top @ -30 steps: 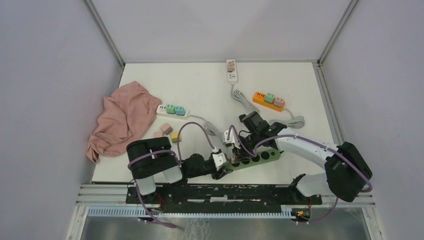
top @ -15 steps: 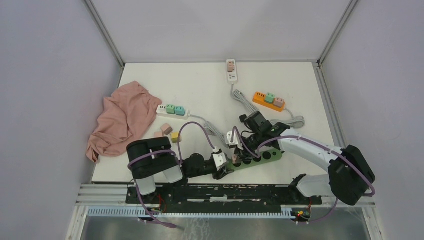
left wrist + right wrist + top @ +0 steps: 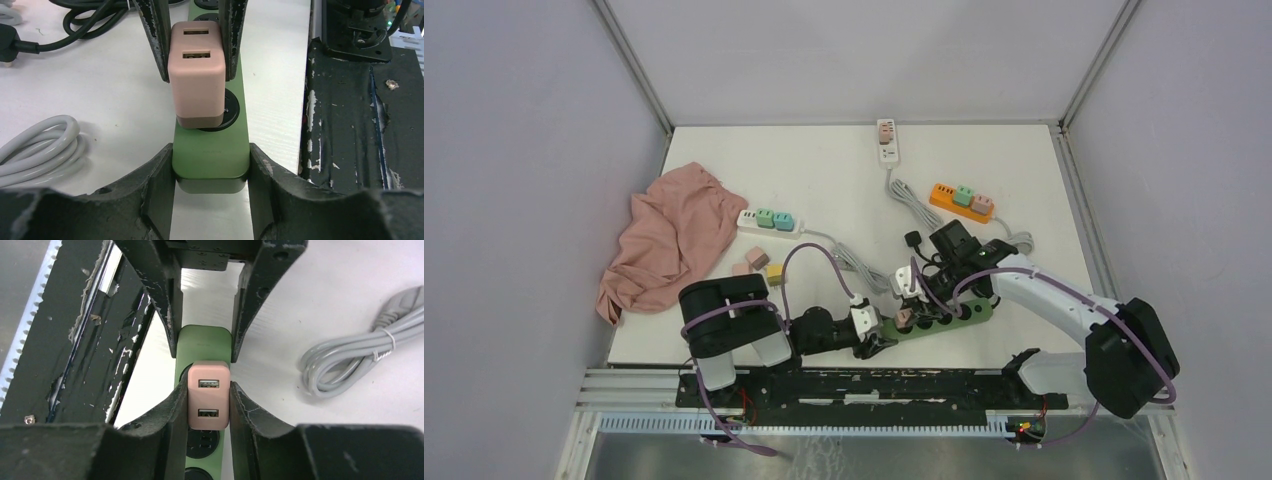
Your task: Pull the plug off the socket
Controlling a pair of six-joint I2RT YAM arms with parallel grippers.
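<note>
A green power strip [image 3: 954,315] with black sockets lies near the table's front edge. A pink two-port USB plug [image 3: 904,318] is held just off its end socket. My left gripper [image 3: 880,340] is shut on the strip's end; in the left wrist view its jaws [image 3: 210,167] press both sides of the green strip [image 3: 210,150]. My right gripper [image 3: 908,308] is shut on the pink plug [image 3: 208,395], one finger against each side. From the left wrist, the plug [image 3: 196,75] is held with its base off the socket; its pins are hidden.
On the table are a pink cloth [image 3: 669,235], a white strip with green plugs [image 3: 766,220], an orange strip [image 3: 961,200], a far white strip [image 3: 886,138], three small cubes [image 3: 764,265], a coiled grey cable [image 3: 350,355] and a black cord plug [image 3: 914,238].
The right arm, the plug and the green strip have shifted a little to the right. Both grips have held.
</note>
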